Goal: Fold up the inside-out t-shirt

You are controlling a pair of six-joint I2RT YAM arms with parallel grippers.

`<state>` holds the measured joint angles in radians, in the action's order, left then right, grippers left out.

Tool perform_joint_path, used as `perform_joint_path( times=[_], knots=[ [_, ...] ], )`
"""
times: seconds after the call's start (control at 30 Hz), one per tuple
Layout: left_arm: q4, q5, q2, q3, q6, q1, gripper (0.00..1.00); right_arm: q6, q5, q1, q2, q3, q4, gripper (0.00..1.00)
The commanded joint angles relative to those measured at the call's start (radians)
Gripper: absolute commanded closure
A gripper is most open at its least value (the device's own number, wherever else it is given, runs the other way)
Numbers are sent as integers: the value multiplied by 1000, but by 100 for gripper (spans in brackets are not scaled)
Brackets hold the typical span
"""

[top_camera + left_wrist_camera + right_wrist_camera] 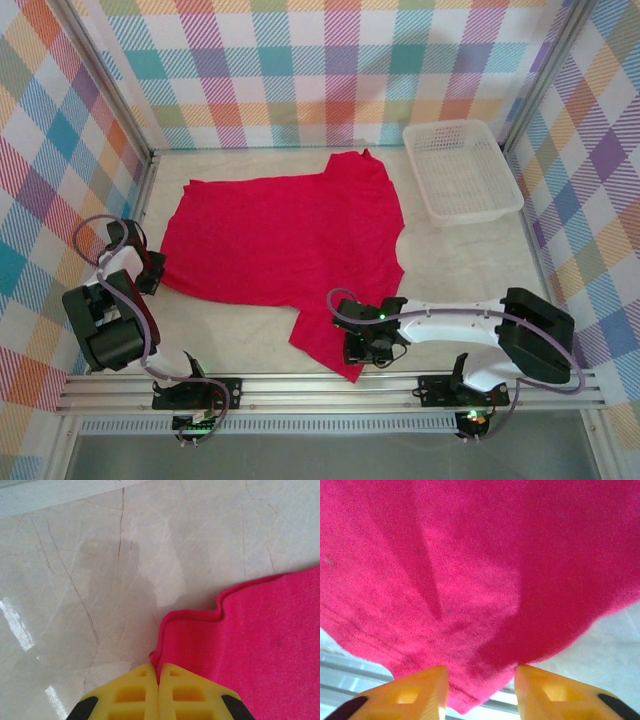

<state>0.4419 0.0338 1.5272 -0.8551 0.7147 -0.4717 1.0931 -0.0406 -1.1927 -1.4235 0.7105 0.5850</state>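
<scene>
The red t-shirt lies spread flat on the table, one sleeve pointing toward the near edge. My left gripper sits at the shirt's left corner, shut on a pinch of the hem between its yellow fingers. My right gripper hovers at the near sleeve, open, with the sleeve's tip lying between its spread yellow fingers. No label shows on the fabric.
A white mesh basket stands at the back right. Bare pale table stretches right of the shirt and along the left edge. A metal rail runs along the near edge, close under the sleeve.
</scene>
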Motion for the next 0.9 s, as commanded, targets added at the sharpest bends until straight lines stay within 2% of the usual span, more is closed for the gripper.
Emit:
perform_joint_path(
  times=[0.0, 0.2, 0.3, 0.43, 0.57, 0.73, 0.87],
  knots=[
    [27, -8, -18, -2, 6, 8, 96, 14, 14, -4, -48, 33, -34, 63],
    [53, 3, -38, 0, 0, 8, 96, 16, -12, -3, -122, 66, -26, 67],
    [68, 6, -57, 3, 0, 8, 97, 27, 5, -3, -118, 68, 12, 78],
    [115, 8, -113, 11, -6, 7, 98, 37, 64, -2, -46, 81, 92, 99],
    [219, 30, -235, 10, -27, 4, 100, 39, 185, -1, 96, 105, 246, 100],
    [306, 27, -455, 31, -28, -2, 100, 38, 270, 0, 292, 149, 393, 100],
    [336, -24, -559, 35, -22, 1, 100, -25, 276, 65, 327, 241, 461, 100]
  ],
)
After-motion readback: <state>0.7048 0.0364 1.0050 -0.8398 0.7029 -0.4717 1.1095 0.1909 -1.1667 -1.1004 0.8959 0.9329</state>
